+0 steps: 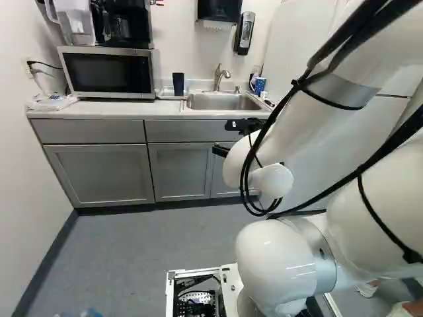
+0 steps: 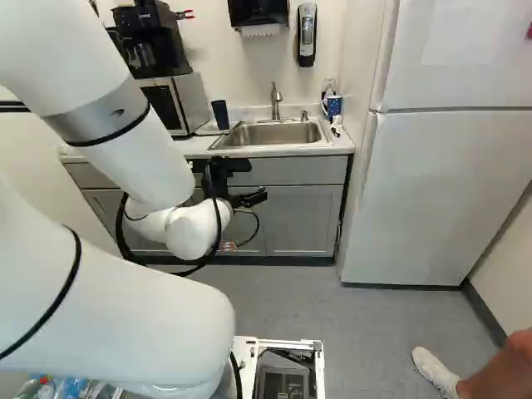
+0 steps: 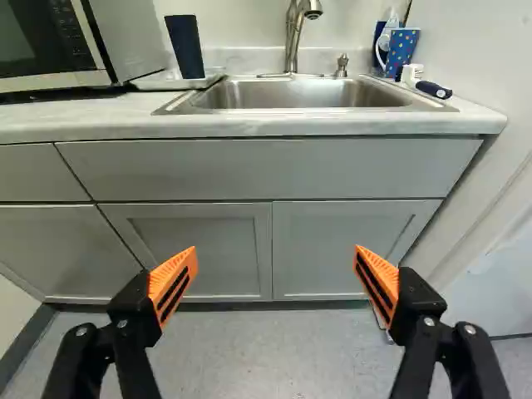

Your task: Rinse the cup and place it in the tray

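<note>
In front of the sink cabinets, my gripper (image 2: 251, 198) hangs below counter height. The wrist view shows the gripper (image 3: 276, 259) open, its orange pads wide apart with nothing between them. A dark blue cup (image 3: 184, 47) stands on a white tray (image 3: 170, 81) on the counter between microwave and sink; the same cup (image 1: 178, 84) shows in the left base view. A blue dotted mug (image 3: 401, 51) stands at the sink's other side. The steel sink (image 3: 291, 96) has a faucet (image 3: 293, 33) behind it; its floor is partly hidden by the counter edge.
A microwave (image 1: 109, 72) with a coffee maker on it stands beside the tray. Near the dotted mug lies a dark-handled brush (image 3: 434, 89). A tall white fridge (image 2: 440, 191) stands right of the counter. A person's leg and shoe (image 2: 435, 371) show at the right base view's lower right.
</note>
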Tool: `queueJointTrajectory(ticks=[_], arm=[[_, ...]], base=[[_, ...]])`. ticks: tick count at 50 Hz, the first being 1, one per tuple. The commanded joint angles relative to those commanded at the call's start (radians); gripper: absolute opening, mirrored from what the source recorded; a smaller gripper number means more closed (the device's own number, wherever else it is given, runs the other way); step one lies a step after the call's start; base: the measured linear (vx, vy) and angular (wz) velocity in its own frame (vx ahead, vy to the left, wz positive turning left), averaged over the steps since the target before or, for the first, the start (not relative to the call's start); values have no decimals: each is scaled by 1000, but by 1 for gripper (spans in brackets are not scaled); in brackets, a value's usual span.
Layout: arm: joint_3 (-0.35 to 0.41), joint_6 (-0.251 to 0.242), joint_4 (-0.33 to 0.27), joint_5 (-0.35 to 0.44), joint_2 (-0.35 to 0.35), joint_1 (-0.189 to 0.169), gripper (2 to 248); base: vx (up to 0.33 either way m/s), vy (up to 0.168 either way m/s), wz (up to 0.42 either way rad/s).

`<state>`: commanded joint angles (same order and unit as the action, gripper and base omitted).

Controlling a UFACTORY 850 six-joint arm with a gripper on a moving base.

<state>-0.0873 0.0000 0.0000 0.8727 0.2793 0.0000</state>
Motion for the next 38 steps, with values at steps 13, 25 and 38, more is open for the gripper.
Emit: queueJointTrajectory(ticks=[13, 25, 38], arm=[[0, 0, 0, 0, 0, 0, 247], [0, 0, 0, 0, 0, 0, 247], [0, 0, 0, 0, 0, 0, 247]], base=[[0, 0, 0], [0, 0, 0], [0, 0, 0]])
